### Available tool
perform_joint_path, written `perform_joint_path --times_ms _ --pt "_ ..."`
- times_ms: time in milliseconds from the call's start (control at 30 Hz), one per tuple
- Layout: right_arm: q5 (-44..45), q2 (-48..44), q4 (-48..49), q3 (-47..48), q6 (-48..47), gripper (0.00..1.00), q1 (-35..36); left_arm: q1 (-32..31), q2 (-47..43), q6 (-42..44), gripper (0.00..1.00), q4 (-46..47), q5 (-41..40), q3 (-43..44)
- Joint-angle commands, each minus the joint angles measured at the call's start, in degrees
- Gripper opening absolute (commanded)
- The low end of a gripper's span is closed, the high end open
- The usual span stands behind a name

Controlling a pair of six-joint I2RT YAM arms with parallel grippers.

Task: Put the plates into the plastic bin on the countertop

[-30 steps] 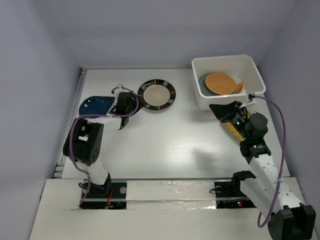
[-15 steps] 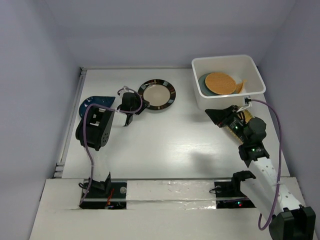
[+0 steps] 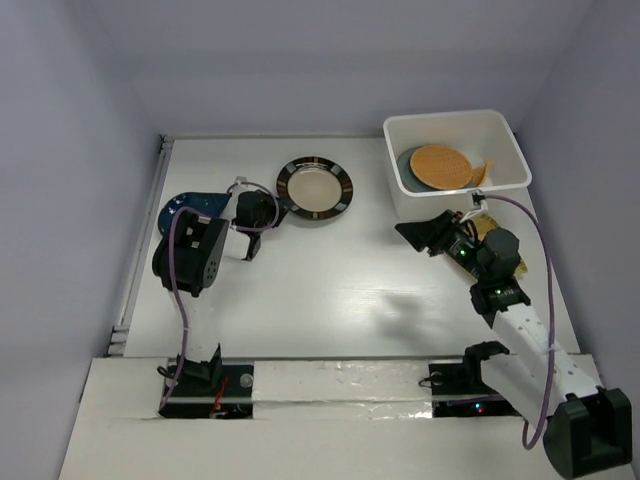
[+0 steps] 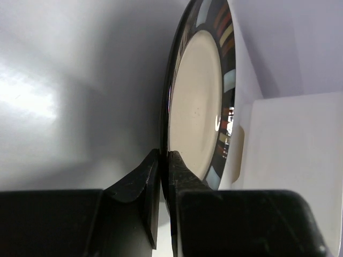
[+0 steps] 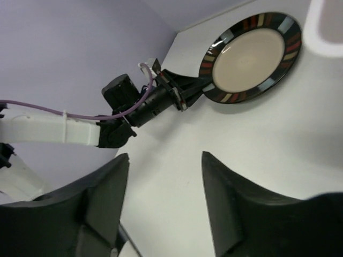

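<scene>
A round cream plate with a dark brown rim (image 3: 314,188) lies on the white countertop (image 3: 330,280). My left gripper (image 3: 274,204) is shut on its left rim. The left wrist view shows the jaws (image 4: 166,158) pinching the edge of the plate (image 4: 195,101). A dark blue teardrop plate (image 3: 190,208) lies left of that arm. The white plastic bin (image 3: 420,205) at the back right holds a tan woven plate (image 3: 440,166) on a grey-teal plate (image 3: 405,170). My right gripper (image 3: 412,232) hovers open and empty just in front of the bin; in its wrist view its gripper (image 5: 165,155) faces the plate (image 5: 250,56).
A metal rail (image 3: 140,250) runs along the countertop's left edge. Lavender-grey walls close in the left, back and right. The bin's corner (image 5: 327,27) shows at the upper right of the right wrist view. My left arm's cable loops above its wrist.
My left gripper has moved right onto the brown-rimmed plate's edge and shut on it. My right gripper has opened and swung left, away from the bin's front wall.
</scene>
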Motion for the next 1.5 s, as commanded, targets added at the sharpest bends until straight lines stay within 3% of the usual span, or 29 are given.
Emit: perform_joint_path --times_ms 0,133,333,533,667,867,1100,1200,1233,1267,1300,1333,1367,1467 --pt "-0.9 3.0 4.7 1.9 -0.3 0.66 3.7 0.7 -6.6 0.6 0.0 8.8 1.9 -5.5" --pt "3.2 8.7 7.4 3.1 0.7 0.8 10.6 1.2 -12.8 -2.3 0.0 16.6 3.9 -12.4" --pt "9.0 17.4 9.7 5.4 2.3 0.88 17.4 1.2 -22.9 -7.0 0.0 24.7 9.0 -22.7" --pt "15.3 20.9 9.1 5.7 3.3 0.93 18.5 1.2 -35.8 -8.6 0.0 23.2 12.8 -28.5" --pt "17.9 23.9 3.0 10.6 0.4 0.96 18.5 1.2 -42.6 -8.1 0.0 18.7 16.2 -28.7" --pt "18.2 25.6 1.5 14.4 -0.9 0.96 18.5 1.2 -46.1 -10.1 0.0 20.1 20.6 -31.2" --pt "15.1 28.9 8.3 14.9 2.2 0.89 18.5 0.7 -48.2 -15.2 0.0 26.3 28.0 -33.3" --pt "15.6 28.4 13.4 12.8 4.6 0.63 18.5 0.7 -50.9 -14.3 0.0 24.3 29.0 -32.8" --pt "15.5 27.9 14.5 12.2 5.5 0.41 18.5 0.7 -51.7 -13.4 0.0 20.8 29.0 -32.0" --pt "15.5 27.0 15.0 11.8 5.8 0.29 18.5 0.7 -53.5 -12.6 0.0 18.8 28.7 -31.6" --pt "15.8 26.6 15.1 11.8 6.1 0.2 18.5 0.7 -54.4 -11.1 0.04 17.1 27.8 -31.4" --pt "16.5 26.0 14.8 11.9 6.2 0.05 18.5 0.7 -55.4 -10.2 0.09 13.9 27.2 -30.9" --pt "16.9 24.5 14.2 12.2 6.2 0.0 18.5 0.7 -57.1 -9.2 0.21 12.2 26.6 -30.6" --pt "20.3 21.8 10.6 13.5 5.2 0.0 18.5 0.7 -61.1 -4.3 0.41 2.4 23.3 -28.4"
